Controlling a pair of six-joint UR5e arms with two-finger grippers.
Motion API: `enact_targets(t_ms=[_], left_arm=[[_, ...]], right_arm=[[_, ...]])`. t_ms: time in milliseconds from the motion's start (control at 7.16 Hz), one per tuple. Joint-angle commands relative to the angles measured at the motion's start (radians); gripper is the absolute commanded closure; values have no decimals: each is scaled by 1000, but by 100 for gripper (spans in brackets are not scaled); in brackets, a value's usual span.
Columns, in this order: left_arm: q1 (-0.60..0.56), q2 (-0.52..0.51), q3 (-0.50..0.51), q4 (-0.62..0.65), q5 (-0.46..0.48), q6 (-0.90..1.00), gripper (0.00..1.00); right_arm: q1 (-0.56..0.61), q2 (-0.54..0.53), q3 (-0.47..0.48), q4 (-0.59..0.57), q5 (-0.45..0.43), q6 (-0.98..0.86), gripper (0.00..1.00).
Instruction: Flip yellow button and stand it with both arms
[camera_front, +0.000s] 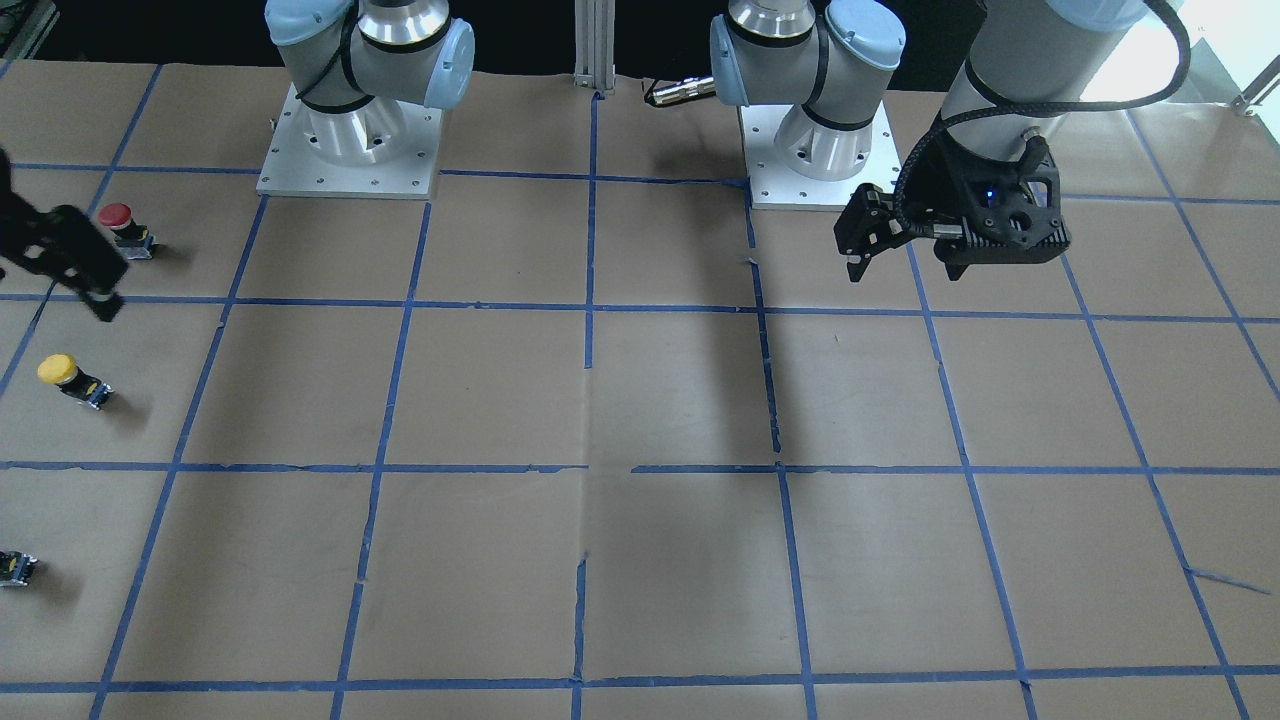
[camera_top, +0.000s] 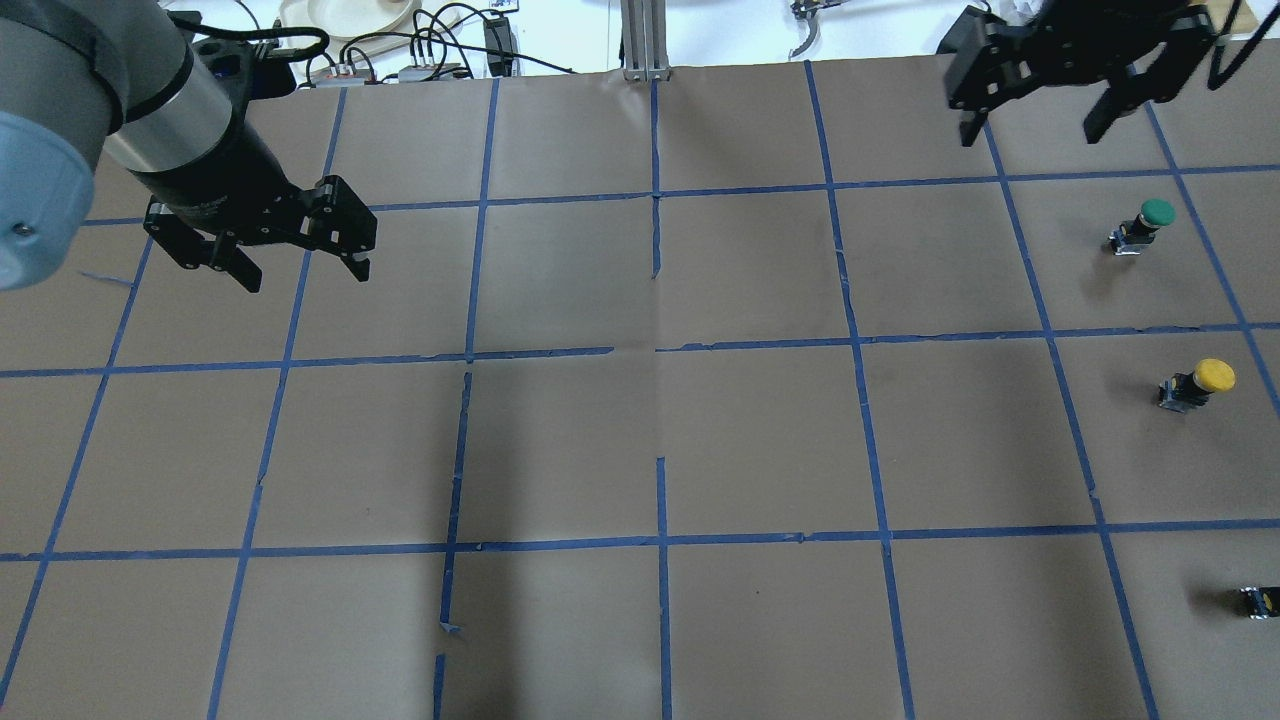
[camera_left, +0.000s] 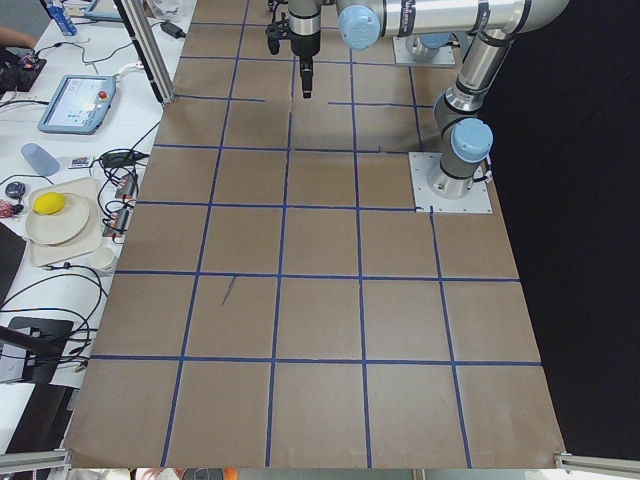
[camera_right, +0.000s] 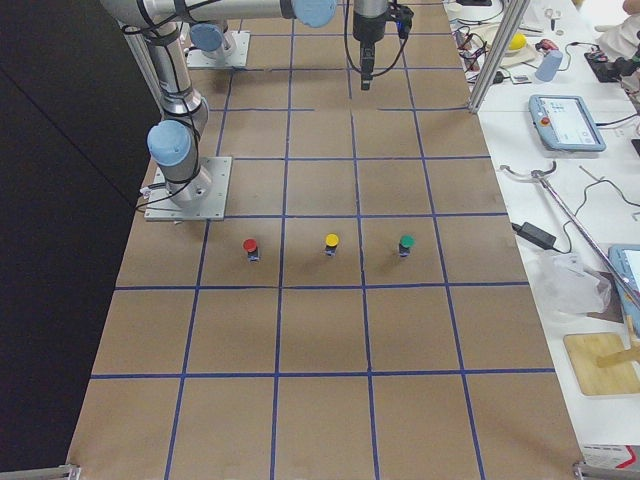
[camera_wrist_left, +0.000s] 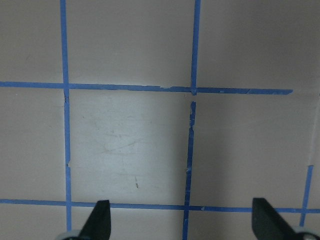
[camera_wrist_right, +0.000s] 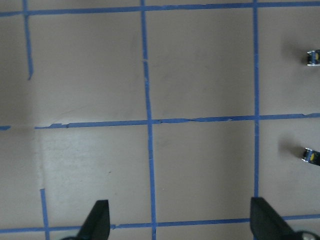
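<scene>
A red button (camera_right: 250, 246) and a green button (camera_right: 406, 243) are sitting well apart in one row on the brown paper table (camera_right: 320, 330), which is carrying a blue tape (camera_right: 480, 285) grid. A tablet (camera_right: 565, 122) is lying on the white bench (camera_right: 610, 175) beside it

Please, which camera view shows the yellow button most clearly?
Overhead exterior: the yellow button shows cap and body, large and unblocked. Front-facing shows it similarly, near the left edge; exterior right shows it small; exterior left and the left wrist miss it; right wrist is unclear.
</scene>
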Motion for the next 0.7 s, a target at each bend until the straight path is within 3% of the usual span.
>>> enact_targets(t_ms=[0, 279, 559], left_arm=[[1, 4, 2, -3, -5, -22, 0], [1, 2, 2, 0, 46, 9, 0], [1, 1, 3, 2, 39, 7, 0]], right_arm=[[80, 6, 9, 15, 41, -4, 2], [77, 9, 16, 24, 44, 9, 4], [79, 12, 17, 32, 33, 8, 1]])
